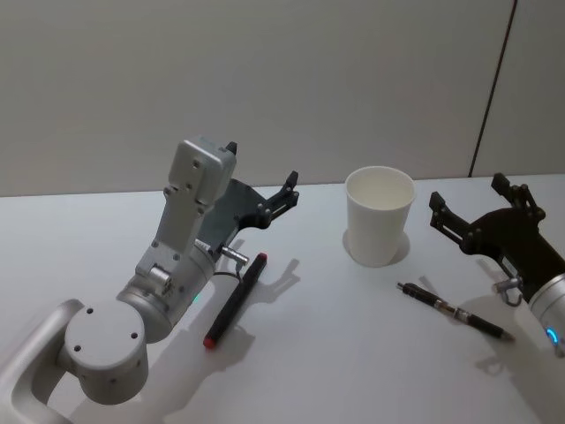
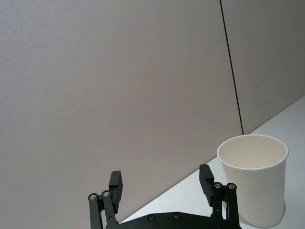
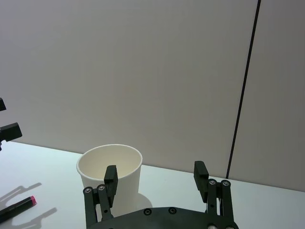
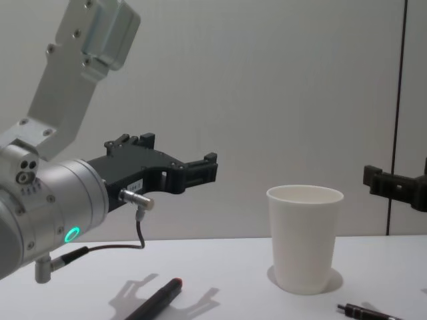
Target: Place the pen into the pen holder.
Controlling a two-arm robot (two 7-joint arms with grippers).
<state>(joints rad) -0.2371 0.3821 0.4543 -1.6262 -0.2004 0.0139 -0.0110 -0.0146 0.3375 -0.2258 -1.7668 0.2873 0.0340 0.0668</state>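
Pen holder upright between left gripper and right gripper, both spread wide, empty. Red-tipped pen beneath the left; dark pen, perhaps banded, beneath the right.

The pen holder is plain white, like the table. The wall is pale grey with a thin black seam. The left gripper and right gripper are black. The left arm is silver-grey with a green ring light. The right arm shows a blue light. The marker is black with a red end. The pen is black with silvery bands.
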